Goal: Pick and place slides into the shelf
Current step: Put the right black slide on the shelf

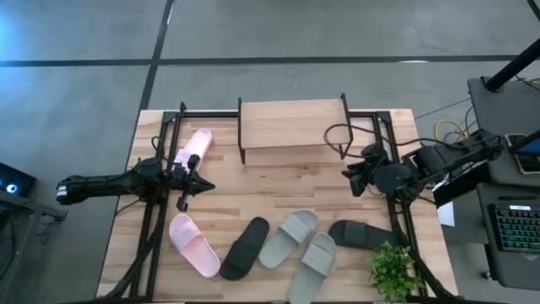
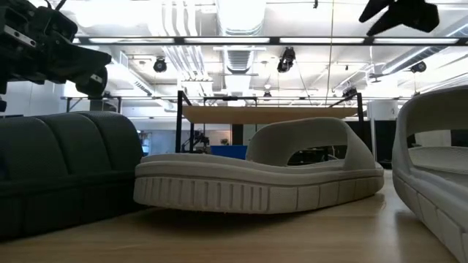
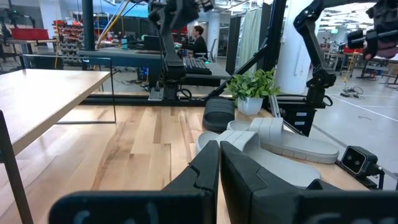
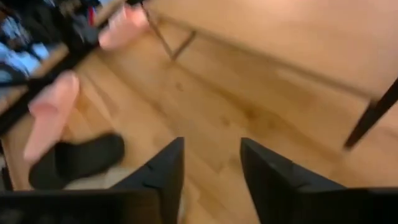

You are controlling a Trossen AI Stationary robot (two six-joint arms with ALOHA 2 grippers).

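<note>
Robotics lab: exposed ceiling ducts (image 2: 238, 29), workbenches (image 3: 134, 56), seated person (image 3: 199, 40) beyond.

The table (image 1: 278, 181) is light butcher-block wood and stands on a grey concrete floor (image 1: 278, 29) crossed by dark seams. A small potted plant (image 1: 394, 270) sits at one corner. Beside the table, a dark desk (image 1: 506, 101) carries a keyboard (image 1: 515, 228) and yellow cables (image 1: 451, 128). From table height, a white ceiling (image 2: 241, 22) shows with ducts, pipes and strip lights. Beyond the table lie workbenches, red bins (image 3: 28, 32) on shelving, a pale curtain (image 3: 249, 31), and a seated person (image 3: 199, 40) at a bench.
</note>
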